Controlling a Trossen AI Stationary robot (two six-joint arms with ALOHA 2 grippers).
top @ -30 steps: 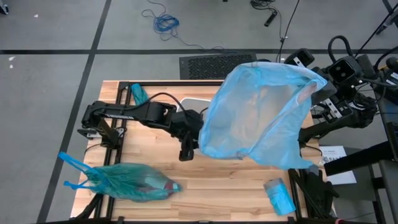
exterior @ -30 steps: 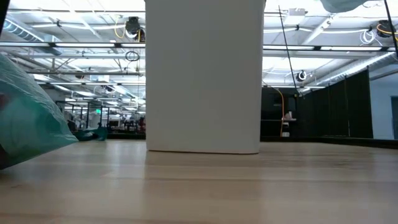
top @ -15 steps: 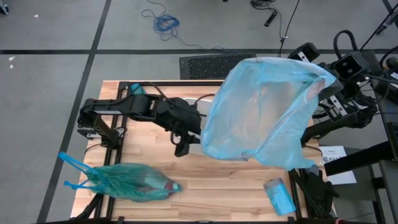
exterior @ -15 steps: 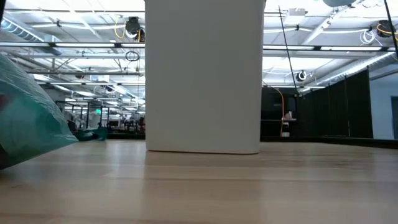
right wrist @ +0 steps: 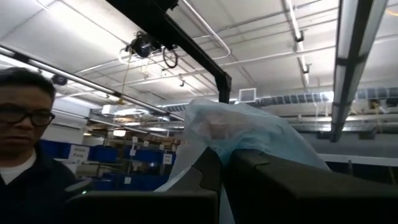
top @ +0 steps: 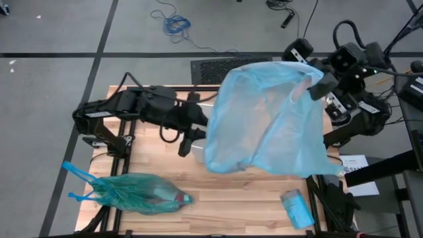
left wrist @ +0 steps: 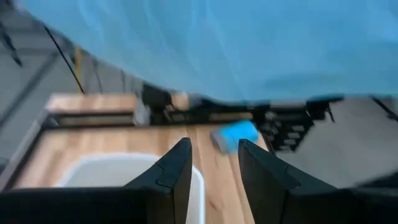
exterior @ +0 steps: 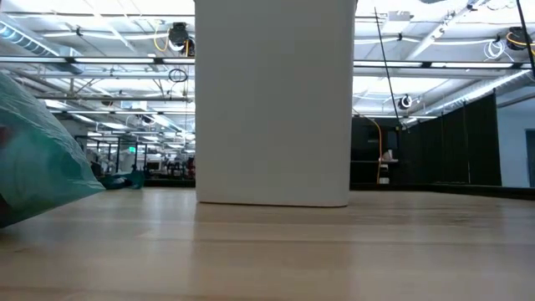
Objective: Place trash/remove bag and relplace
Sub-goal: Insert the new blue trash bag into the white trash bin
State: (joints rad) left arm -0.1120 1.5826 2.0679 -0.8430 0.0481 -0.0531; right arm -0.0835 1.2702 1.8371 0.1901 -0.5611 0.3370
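Two arms ready a fresh blue bag (top: 264,125): right gripper (top: 316,88) at two o'clock pinches its rim aloft; left gripper (top: 188,142) fingers part narrowly over the white bin (left wrist: 112,171).

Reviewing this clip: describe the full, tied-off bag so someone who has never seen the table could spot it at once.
Look at the wooden table from above and go to its near left corner. The tied teal bag lies there on its side, bulging, knotted handles toward the left edge. Unlike the larger, paler blue bag, which the right gripper holds up in the air, this one is darker, stuffed and resting on the wood.
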